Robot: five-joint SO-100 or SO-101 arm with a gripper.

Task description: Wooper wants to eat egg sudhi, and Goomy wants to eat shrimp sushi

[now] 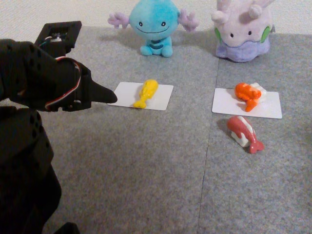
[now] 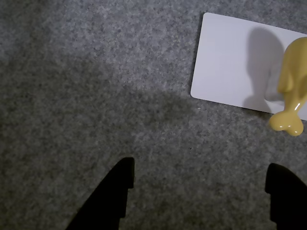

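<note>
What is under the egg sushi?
A white card lies under the egg sushi, flat on the grey mat; its tail overhangs the card's edge. The rice beneath is hidden.

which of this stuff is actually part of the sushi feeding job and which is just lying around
Part of the job: Wooper, Goomy, egg sushi, shrimp sushi, the two white cards beneath them.

Lying about: pinkish-red sushi on the grey mat.

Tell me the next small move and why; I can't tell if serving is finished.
Probably pull the arm back: egg sudhi lies on Wooper's card, shrimp sushi on Goomy's, and the gripper is open, holding nothing.
</note>
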